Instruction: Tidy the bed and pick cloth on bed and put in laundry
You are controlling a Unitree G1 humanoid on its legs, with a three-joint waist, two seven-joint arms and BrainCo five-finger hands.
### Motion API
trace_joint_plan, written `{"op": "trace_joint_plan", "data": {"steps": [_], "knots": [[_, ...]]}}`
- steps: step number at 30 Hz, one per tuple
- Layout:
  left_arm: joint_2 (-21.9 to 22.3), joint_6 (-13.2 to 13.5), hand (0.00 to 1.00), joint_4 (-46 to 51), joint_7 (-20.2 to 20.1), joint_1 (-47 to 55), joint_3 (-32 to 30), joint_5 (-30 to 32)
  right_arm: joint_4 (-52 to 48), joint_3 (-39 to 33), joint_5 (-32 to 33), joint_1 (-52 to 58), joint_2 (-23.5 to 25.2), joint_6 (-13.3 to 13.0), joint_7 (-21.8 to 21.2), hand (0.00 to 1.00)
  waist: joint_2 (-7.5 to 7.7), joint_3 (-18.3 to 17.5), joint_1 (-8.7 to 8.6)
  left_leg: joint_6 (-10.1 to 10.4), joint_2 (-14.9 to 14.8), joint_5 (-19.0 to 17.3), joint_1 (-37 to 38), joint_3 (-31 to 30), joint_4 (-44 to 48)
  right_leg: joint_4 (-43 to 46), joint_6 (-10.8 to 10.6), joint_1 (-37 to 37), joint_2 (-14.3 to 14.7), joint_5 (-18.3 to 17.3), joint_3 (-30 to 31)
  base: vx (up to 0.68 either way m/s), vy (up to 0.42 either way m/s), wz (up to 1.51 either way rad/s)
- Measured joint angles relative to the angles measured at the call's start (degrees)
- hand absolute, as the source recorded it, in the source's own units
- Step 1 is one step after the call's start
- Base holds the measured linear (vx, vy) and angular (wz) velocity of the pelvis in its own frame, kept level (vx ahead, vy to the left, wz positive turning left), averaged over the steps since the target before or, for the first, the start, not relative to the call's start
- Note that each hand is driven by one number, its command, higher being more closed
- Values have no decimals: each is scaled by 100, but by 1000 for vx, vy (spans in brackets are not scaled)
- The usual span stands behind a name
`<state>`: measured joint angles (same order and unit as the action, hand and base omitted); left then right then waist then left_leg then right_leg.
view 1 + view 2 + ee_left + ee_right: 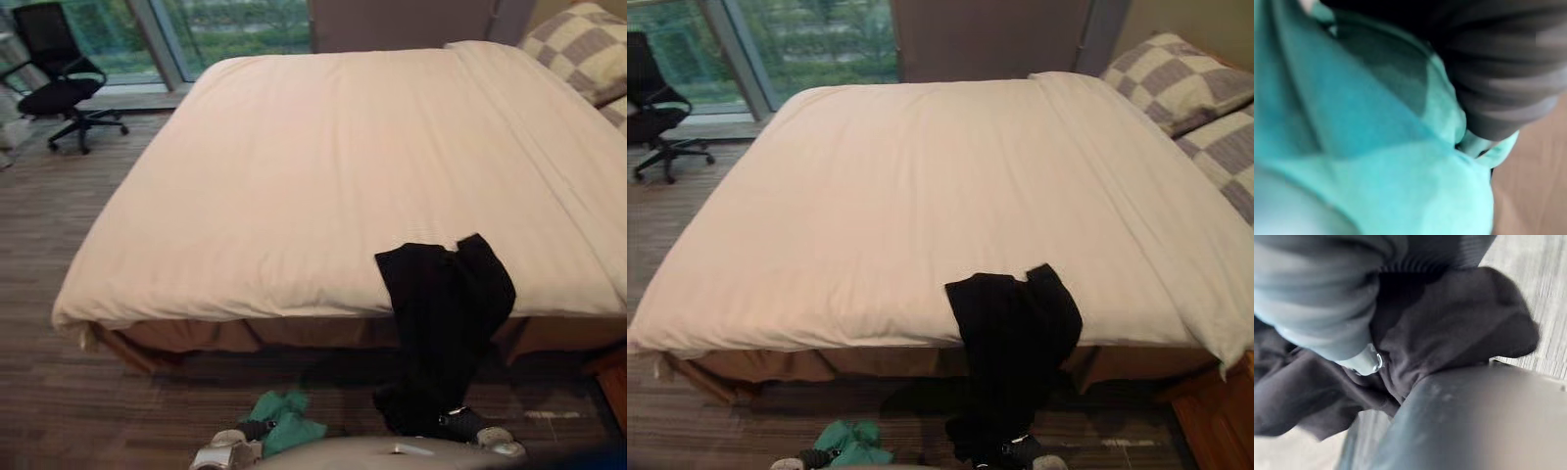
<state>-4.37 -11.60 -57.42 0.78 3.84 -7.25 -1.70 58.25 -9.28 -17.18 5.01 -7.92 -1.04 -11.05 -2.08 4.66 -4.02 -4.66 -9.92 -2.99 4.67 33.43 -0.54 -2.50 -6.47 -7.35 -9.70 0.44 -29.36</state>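
black office chair (61,73) beside the window (235,24), dark striped floor (39,245)

Blk cloth (443,294) matt; duvet (323,176) smooth fabric.

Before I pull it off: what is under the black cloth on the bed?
The black cloth lies on the white duvet at the near edge and hangs down over the bed's brown side. Anything beneath its folds is covered.

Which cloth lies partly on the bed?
The black cloth: its top lies on the white duvet at the near edge, the rest hanging down. The green cloth is bunched below, off it.
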Motion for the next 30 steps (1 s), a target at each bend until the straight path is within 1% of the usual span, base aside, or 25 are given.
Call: {"op": "trace_joint_plan", "data": {"steps": [1,2,3,4,5,6,7,8,10,11,13,14,15,16,17,19,21,22,23,24,25,26,27,29,30], "knots": [[87,222,100,-3,128,-64,4,-6,39,91,-4,-21,-108,-8,-16,100,56,25,-12,-443,-12,-25,-175,337,217,313,-69,-13,-249,-177,-443,79,145,226],[126,346,100,-1,179,-81,6,-6,79,129,-9,-49,-177,-21,-52,100,36,30,-6,-653,-28,97,-280,420,330,480,-121,-32,-359,-280,-687,73,136,233],[148,557,100,7,209,-71,40,-12,181,154,-2,-117,-287,-37,-129,100,-1,28,18,-719,21,440,-467,472,451,861,-190,-92,-593,-505,-1176,70,138,233],[114,743,100,24,206,-47,43,-22,243,153,13,-172,-323,-61,-196,100,32,44,25,-492,184,630,-540,600,400,1080,-185,-240,-783,-659,-1627,108,212,233],[87,831,100,25,198,-50,44,-16,258,153,75,-204,-330,-59,-227,100,62,63,25,-361,277,711,-546,649,305,1152,-225,-334,-860,-707,-1873,71,204,219],[51,990,100,30,152,-51,44,-7,328,153,162,-308,-339,-55,-238,100,66,82,77,-22,448,824,-527,640,36,1241,-292,-497,-921,-763,-2300,36,146,156],[36,1067,100,26,142,-45,46,-13,365,153,236,-319,-337,-47,-240,100,60,85,113,105,520,826,-502,572,-96,1271,-313,-582,-926,-779,-2456,26,86,165],[9,1150,100,-21,62,30,57,-23,367,150,369,-407,-327,-43,-252,100,108,119,195,210,721,926,-385,240,-375,1310,-312,-804,-976,-779,-2674,71,31,141],[-74,1248,100,-17,-86,88,90,-201,372,148,535,-494,-250,-44,-259,100,214,184,240,166,956,935,-245,-204,-511,1499,-269,-1150,-1143,-802,-2846,98,-6,137],[-157,1307,100,-39,-171,52,226,-228,371,142,648,-527,-213,-45,-222,100,304,239,312,109,1106,884,-194,-503,-512,1744,-251,-1305,-1298,-800,-2909,152,-32,125],[-215,1368,100,-116,-308,-11,433,-239,412,139,857,-529,-118,-46,-184,100,341,273,400,50,1224,787,-179,-979,-509,2288,140,-1373,-1470,-685,-2875,185,-24,139],[-225,1375,100,-145,-385,-35,597,-280,416,92,943,-502,-2,-54,-95,100,225,309,339,-54,1184,740,-179,-1548,-507,3040,551,-1217,-1532,-670,-2357,153,-26,155],[-213,1373,100,-153,-437,-68,698,-280,415,76,989,-429,55,-60,-53,100,150,347,273,-64,1141,745,-185,-1791,-507,3071,426,-1117,-1383,-972,-2008,186,-70,213],[-202,1354,100,-202,-526,-180,749,-216,368,32,1060,-304,57,-99,0,100,126,365,223,-78,1065,770,-222,-2287,-508,2954,306,-831,-950,-1377,-1294,140,-84,171],[-237,1327,100,-265,-561,-223,764,-209,337,25,1071,-264,10,-147,40,100,56,394,195,-77,1045,795,-258,-2551,-508,2895,302,-659,-732,-1498,-884,187,-119,220],[-269,1169,100,-365,-715,-391,909,-99,338,-30,1094,-90,-130,-205,179,100,23,422,133,34,1044,947,-276,-3452,-506,2666,181,-98,-92,-1719,453,224,-142,230],[-302,1057,100,-365,-729,-388,930,-102,389,-122,1122,20,-120,-258,223,100,86,415,175,106,1109,1000,-213,-3948,-506,2276,176,147,155,-1723,1130,182,-173,174],[-355,998,100,-360,-722,-368,930,-103,434,-176,1138,20,-99,-305,223,100,221,389,197,152,1253,1003,-171,-4128,-508,1811,195,230,159,-1566,1510,107,-191,125],[-422,959,100,-352,-722,-336,873,-141,474,-271,1158,4,-64,-332,216,100,418,358,230,173,1411,851,-168,-4155,-542,1522,281,293,75,-1209,1775,92,-205,102],[-430,954,100,-409,-690,-330,856,-117,519,-423,1180,-19,-64,-346,220,100,386,345,215,221,1364,830,-147,-4027,-541,1561,279,206,45,-1287,1641,86,-187,87],[-329,954,100,-466,-679,-312,809,-118,576,-864,1330,-13,-24,-401,234,100,274,244,237,324,1187,809,-171,-3494,-538,1389,300,184,58,-1287,1409,86,-174,67],[-283,964,100,-469,-669,-316,768,-128,574,-923,1406,-23,-56,-455,231,100,184,268,223,415,1099,865,-190,-3366,-536,1377,312,163,106,-1301,1362,86,-170,55],[-237,970,100,-488,-665,-284,658,-159,582,-1010,1485,-14,-36,-553,217,100,123,289,202,500,1082,896,-209,-3412,-541,1311,312,87,162,-1309,1293,75,-120,33],[-243,1020,100,-530,-665,-238,660,-223,599,-1117,1484,128,57,-714,178,100,147,273,197,529,1070,947,-284,-3586,-544,1317,303,-4,260,-1308,1273,97,-116,44],[-235,1095,100,-605,-664,-240,664,-227,611,-1162,1483,260,105,-847,152,100,163,282,170,532,1062,948,-310,-3751,-542,1421,303,-10,306,-1307,1436,121,-67,74]]}}
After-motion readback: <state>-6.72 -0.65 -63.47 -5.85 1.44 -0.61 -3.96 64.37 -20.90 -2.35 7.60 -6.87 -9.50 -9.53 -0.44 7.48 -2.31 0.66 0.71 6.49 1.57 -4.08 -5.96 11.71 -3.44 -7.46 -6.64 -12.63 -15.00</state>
